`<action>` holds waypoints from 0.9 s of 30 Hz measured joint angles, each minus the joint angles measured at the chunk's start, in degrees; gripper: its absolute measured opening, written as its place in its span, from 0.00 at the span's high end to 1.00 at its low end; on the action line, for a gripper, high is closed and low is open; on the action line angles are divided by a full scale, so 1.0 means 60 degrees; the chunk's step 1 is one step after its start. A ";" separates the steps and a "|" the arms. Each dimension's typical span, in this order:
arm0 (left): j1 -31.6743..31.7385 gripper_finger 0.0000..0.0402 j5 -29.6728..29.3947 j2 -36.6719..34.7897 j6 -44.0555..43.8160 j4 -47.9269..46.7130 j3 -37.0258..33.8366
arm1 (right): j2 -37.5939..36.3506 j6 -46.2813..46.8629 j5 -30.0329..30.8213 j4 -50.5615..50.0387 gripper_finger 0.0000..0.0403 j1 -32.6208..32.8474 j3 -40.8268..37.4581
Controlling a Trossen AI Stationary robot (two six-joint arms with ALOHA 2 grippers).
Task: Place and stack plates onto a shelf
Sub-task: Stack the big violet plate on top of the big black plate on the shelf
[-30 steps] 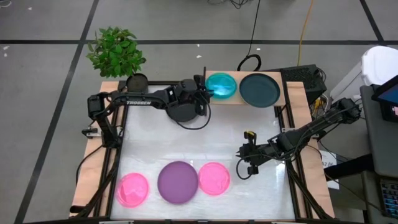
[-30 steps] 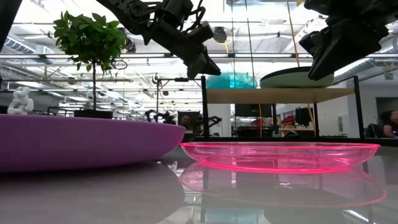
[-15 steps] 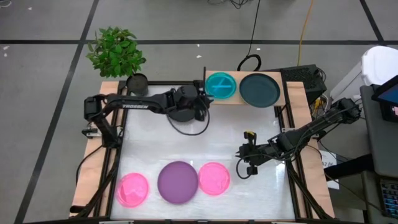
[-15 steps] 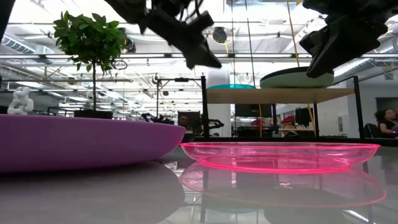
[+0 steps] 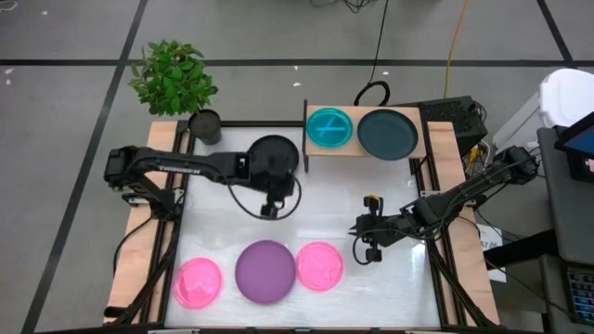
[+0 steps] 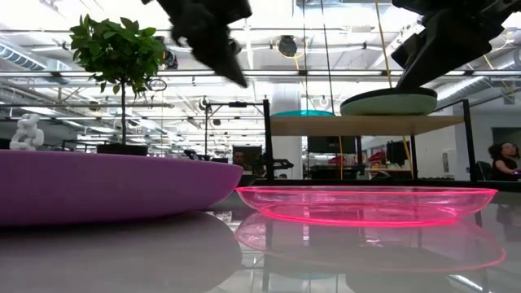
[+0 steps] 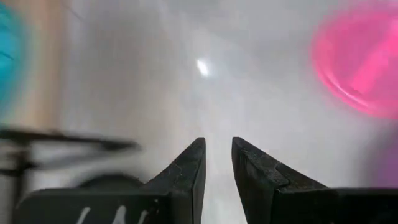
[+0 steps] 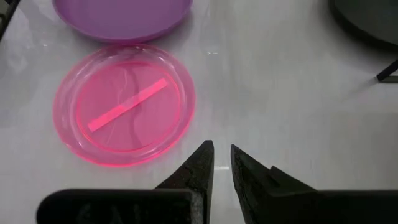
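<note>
We count on the shelf (image 5: 364, 150), far right of centre, a cyan plate (image 5: 329, 128) and a dark teal plate (image 5: 387, 134) side by side. On the table (image 5: 399, 288): a black plate (image 5: 276, 153) left of the shelf; near edge, pink plate (image 5: 199, 282), purple plate (image 5: 265, 270), second pink plate (image 5: 319, 264). We judge all light, rigid and slick; grip at the rim. Left gripper (image 5: 269, 208) mid-table, jaws narrow and empty; right gripper (image 5: 364, 239) right of centre, jaws likewise.
</note>
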 joint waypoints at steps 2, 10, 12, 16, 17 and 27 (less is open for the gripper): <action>-0.0316 0.79 0.0138 -0.0053 -0.0401 -0.0743 -0.0010 | 0.0004 0.0000 0.0000 0.0124 0.90 0.0000 0.0000; -0.1936 0.79 0.0366 -0.0057 -0.1702 -0.1513 -0.0450 | 0.0007 -0.0004 -0.0247 0.0268 0.90 0.0000 0.0004; -0.2364 0.79 0.0374 -0.0056 -0.1918 -0.1510 -0.0639 | 0.0007 -0.0012 -0.0251 0.0249 0.90 0.0001 0.0004; -0.3272 0.79 0.0485 -0.0051 -0.2130 -0.1443 -0.0930 | 0.0007 0.0007 -0.0251 0.0248 0.90 0.0000 0.0004; -0.3526 0.79 0.0491 -0.0051 -0.2170 -0.1431 -0.0969 | 0.0007 0.0020 -0.0251 0.0248 0.90 0.0003 0.0004; -0.5710 0.79 0.0350 0.0048 -0.2172 -0.1664 -0.1853 | 0.0007 0.0232 -0.0249 0.0253 0.90 0.0000 0.0004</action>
